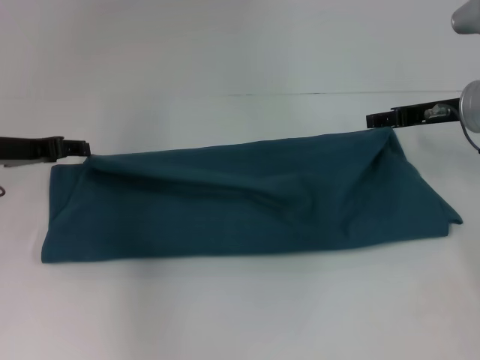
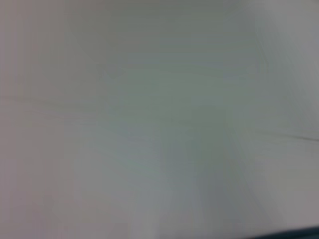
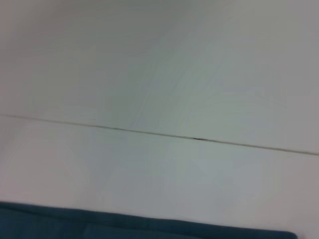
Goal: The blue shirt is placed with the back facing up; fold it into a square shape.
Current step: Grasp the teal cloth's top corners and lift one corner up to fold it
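Note:
The blue shirt (image 1: 240, 202) lies across the white table as a long folded band, plain side up. Its far right corner rises in a peak to my right gripper (image 1: 381, 121), which comes in from the right and is opening at that corner. My left gripper (image 1: 85, 148) reaches in from the left and is opening at the far left corner, and a ridge of cloth runs from it toward the middle. In the right wrist view the shirt's edge (image 3: 139, 225) shows as a dark strip. The left wrist view shows only the pale table surface.
The white table (image 1: 240, 315) surrounds the shirt on all sides. A thin seam (image 1: 337, 94) runs across it behind the shirt, and the seam (image 3: 199, 139) also shows in the right wrist view. Part of the right arm (image 1: 469, 105) fills the top right corner.

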Tool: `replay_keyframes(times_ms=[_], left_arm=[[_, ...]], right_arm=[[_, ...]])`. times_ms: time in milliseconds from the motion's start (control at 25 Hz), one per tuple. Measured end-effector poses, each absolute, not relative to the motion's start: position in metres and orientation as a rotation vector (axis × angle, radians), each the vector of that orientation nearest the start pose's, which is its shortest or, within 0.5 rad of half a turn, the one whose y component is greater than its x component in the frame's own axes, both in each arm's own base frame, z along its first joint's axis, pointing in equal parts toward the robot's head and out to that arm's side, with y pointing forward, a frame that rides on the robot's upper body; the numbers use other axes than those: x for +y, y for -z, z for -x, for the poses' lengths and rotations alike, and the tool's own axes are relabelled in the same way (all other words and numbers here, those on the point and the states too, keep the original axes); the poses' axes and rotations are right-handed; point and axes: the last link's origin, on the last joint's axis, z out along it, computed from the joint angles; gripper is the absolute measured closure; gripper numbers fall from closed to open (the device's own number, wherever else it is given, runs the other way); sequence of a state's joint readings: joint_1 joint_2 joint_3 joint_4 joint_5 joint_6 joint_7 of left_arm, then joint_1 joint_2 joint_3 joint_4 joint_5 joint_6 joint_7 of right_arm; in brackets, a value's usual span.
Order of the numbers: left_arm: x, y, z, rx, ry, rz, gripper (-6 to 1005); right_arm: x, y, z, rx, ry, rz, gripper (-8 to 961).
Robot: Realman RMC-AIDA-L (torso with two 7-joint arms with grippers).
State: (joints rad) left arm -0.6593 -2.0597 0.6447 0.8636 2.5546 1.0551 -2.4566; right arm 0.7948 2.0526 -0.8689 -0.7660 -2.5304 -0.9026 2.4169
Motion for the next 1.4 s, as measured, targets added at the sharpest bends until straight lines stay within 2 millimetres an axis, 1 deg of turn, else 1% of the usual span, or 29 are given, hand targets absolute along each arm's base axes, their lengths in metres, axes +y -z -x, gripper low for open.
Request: replay_keyframes(times_ms=[120, 160, 320, 400, 560, 600, 800, 880, 1120, 1400], left_arm=[[0.405, -0.074, 0.303, -1.584, 0.249, 1.889, 334], [0.400, -0.079, 0.302, -1.626, 0.259, 1.885, 285], [0.379, -0.096, 0.300, -1.763, 0.264, 1.853, 143], [0.369, -0.102, 0.303, -1.835, 0.246, 1.810, 72], [0.352, -0.107, 0.312, -1.944, 0.229, 1.719, 67], [0.349, -0.107, 0.315, -1.967, 0.228, 1.694, 66], [0.339, -0.100, 0.326, -2.050, 0.193, 1.631, 63], [0.337, -0.096, 0.328, -2.070, 0.178, 1.624, 63], [0.335, -0.087, 0.325, -2.109, 0.152, 1.635, 62], [0.340, -0.075, 0.325, -2.151, 0.110, 1.619, 62]], right_arm=[[0.458, -0.035, -0.234, 1.127, -0.099, 2.117, 159], [0.458, -0.037, -0.231, 1.108, -0.087, 2.121, 147], [0.459, -0.043, -0.222, 1.036, -0.036, 2.139, 97], [0.459, -0.043, -0.216, 0.999, -0.007, 2.156, 72], [0.459, -0.038, -0.208, 0.941, 0.036, 2.184, 23], [0.459, -0.036, -0.206, 0.931, 0.042, 2.188, 23], [0.458, -0.030, -0.201, 0.903, 0.057, 2.209, 24], [0.458, -0.029, -0.201, 0.902, 0.058, 2.212, 24], [0.457, -0.028, -0.200, 0.908, 0.059, 2.214, 25], [0.458, -0.028, -0.199, 0.906, 0.057, 2.212, 26]])
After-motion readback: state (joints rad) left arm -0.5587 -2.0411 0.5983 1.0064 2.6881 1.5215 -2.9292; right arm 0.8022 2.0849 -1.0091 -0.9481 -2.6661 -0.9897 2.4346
